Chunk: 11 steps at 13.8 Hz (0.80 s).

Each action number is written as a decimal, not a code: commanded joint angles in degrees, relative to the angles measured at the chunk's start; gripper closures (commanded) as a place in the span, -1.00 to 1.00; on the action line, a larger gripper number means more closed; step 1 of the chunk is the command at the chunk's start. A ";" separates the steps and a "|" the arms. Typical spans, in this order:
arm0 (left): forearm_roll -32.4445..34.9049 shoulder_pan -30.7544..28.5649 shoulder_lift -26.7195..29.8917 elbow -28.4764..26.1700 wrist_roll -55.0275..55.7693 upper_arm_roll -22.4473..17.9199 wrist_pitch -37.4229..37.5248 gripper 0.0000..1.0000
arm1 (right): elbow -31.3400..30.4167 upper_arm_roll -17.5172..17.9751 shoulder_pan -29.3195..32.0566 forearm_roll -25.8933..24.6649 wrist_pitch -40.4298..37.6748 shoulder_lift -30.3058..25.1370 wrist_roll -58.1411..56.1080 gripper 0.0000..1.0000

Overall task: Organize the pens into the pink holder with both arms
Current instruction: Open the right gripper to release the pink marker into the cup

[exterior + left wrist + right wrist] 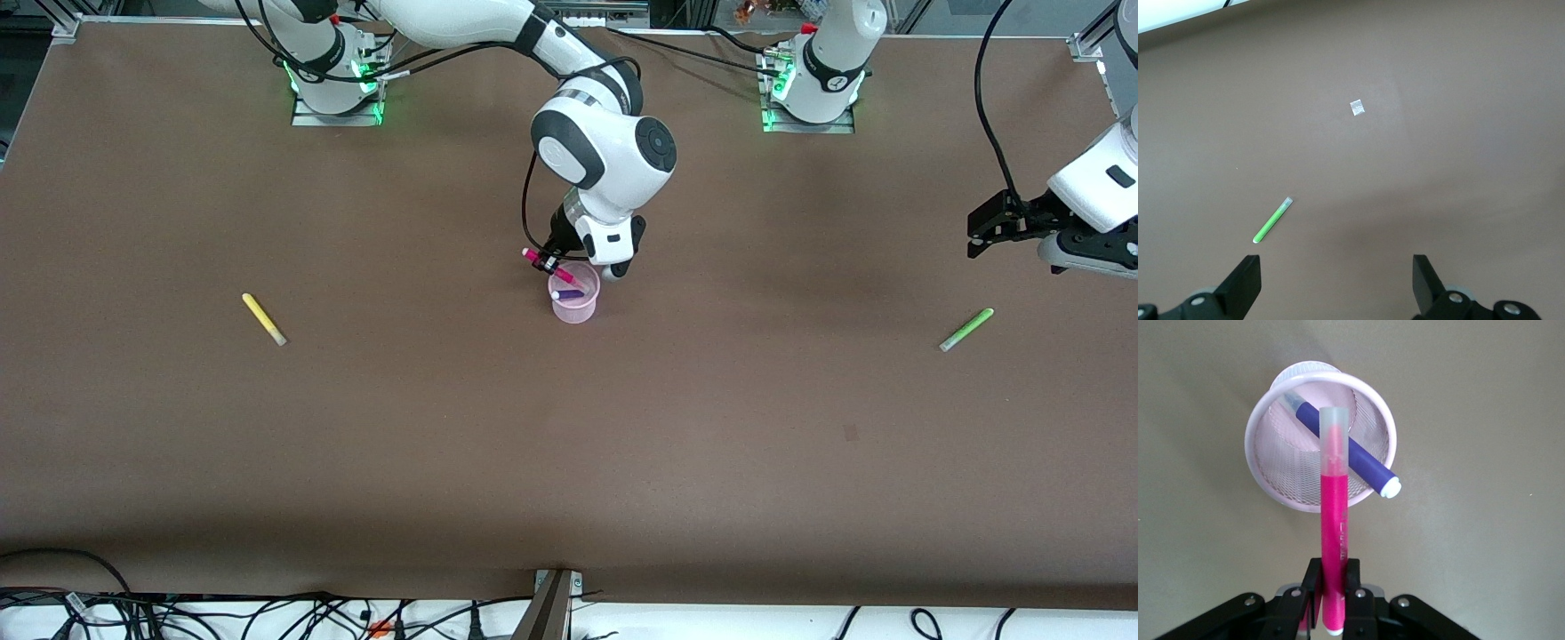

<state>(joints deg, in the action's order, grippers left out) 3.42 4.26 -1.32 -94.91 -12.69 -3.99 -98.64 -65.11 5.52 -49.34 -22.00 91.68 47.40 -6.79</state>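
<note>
The pink holder [574, 312] [1281, 470] stands upright mid-table with the dark purple pen [567, 294] [1361, 460] leaning inside it. My right gripper [555, 263] [1333, 572] hangs just over the holder's rim, shut on the magenta pen [544, 260] [1334, 513], whose pale tip points down into the cup's mouth. The yellow pen [264, 319] lies flat toward the right arm's end. The green pen [966, 330] [1273, 220] lies toward the left arm's end. My left gripper [980, 238] [1336, 275] hovers open above the table beside the green pen, holding nothing.
A small white scrap [1357, 107] lies on the brown table near the green pen. The two arm bases [336, 84] [811, 89] stand along the table's edge farthest from the camera. Loose cables [267, 613] run along the nearest edge.
</note>
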 commanded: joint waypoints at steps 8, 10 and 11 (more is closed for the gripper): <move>0.98 0.57 0.79 -0.63 0.38 0.65 0.64 -1.00 | 1.91 -1.04 -0.68 -0.41 -4.92 -0.90 -0.23 -0.99; 0.98 0.48 0.88 -0.63 0.29 0.74 0.73 -1.00 | 3.75 -0.69 2.39 2.38 -8.17 -3.53 -1.91 -1.00; 0.98 0.57 0.79 -0.54 0.12 0.65 0.81 -1.00 | 4.46 -0.77 3.97 4.32 -9.84 -5.29 -2.00 -1.00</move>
<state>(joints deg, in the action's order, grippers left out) 3.42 4.65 -1.32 -94.93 -12.69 -3.44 -98.37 -61.77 4.19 -48.73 -21.03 85.41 46.10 -6.91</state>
